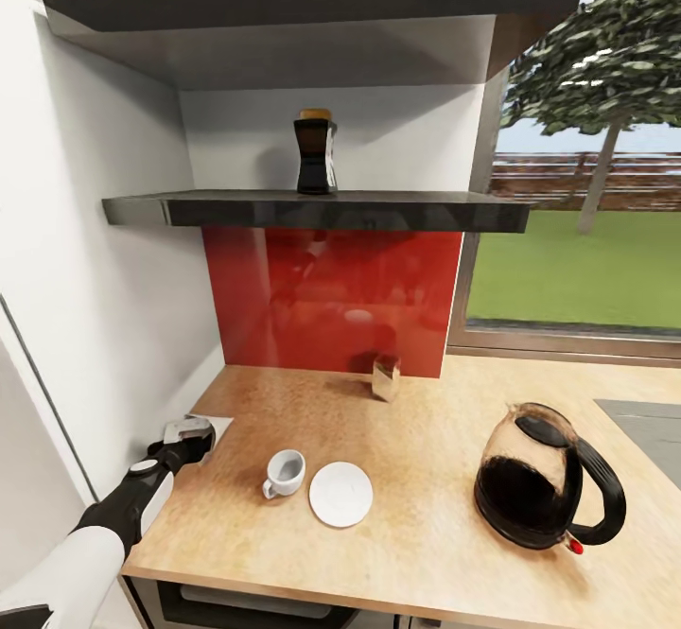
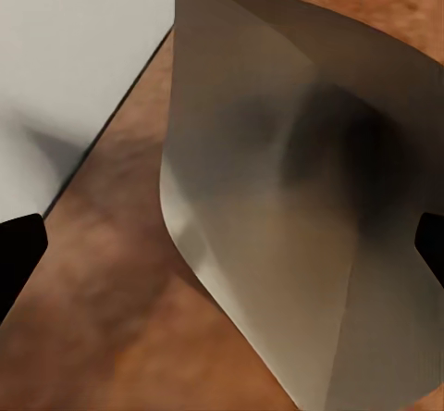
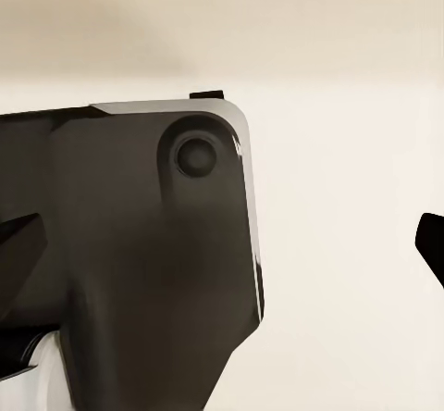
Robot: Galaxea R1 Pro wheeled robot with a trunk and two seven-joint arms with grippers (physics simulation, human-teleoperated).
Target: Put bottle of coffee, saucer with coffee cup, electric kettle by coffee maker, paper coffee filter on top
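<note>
The bottle of coffee (image 1: pixel 314 151) stands on the dark kitchen shelf (image 1: pixel 312 210) above the red backsplash. On the kitchen countertop (image 1: pixel 426 553) sit the white coffee cup (image 1: pixel 284 471), the saucer (image 1: pixel 340 494) just to its right, and the electric kettle (image 1: pixel 544 492) further right. My left gripper (image 1: pixel 196 432) hovers low over the counter's left rear corner, open, right at a pale paper coffee filter (image 1: pixel 219 421). In the left wrist view the folded filter (image 2: pixel 305 198) lies between the spread fingers of the left gripper (image 2: pixel 222 249). My right gripper (image 3: pixel 222 244) is open and holds nothing. The coffee maker is out of view.
A small shiny tan object (image 1: pixel 385 376) stands at the foot of the backsplash. A white wall (image 1: pixel 104 307) closes the left side and a window (image 1: pixel 586 232) the right. A grey hob corner (image 1: pixel 653 430) lies at the far right. A dark robot part (image 3: pixel 139 263) shows in the right wrist view.
</note>
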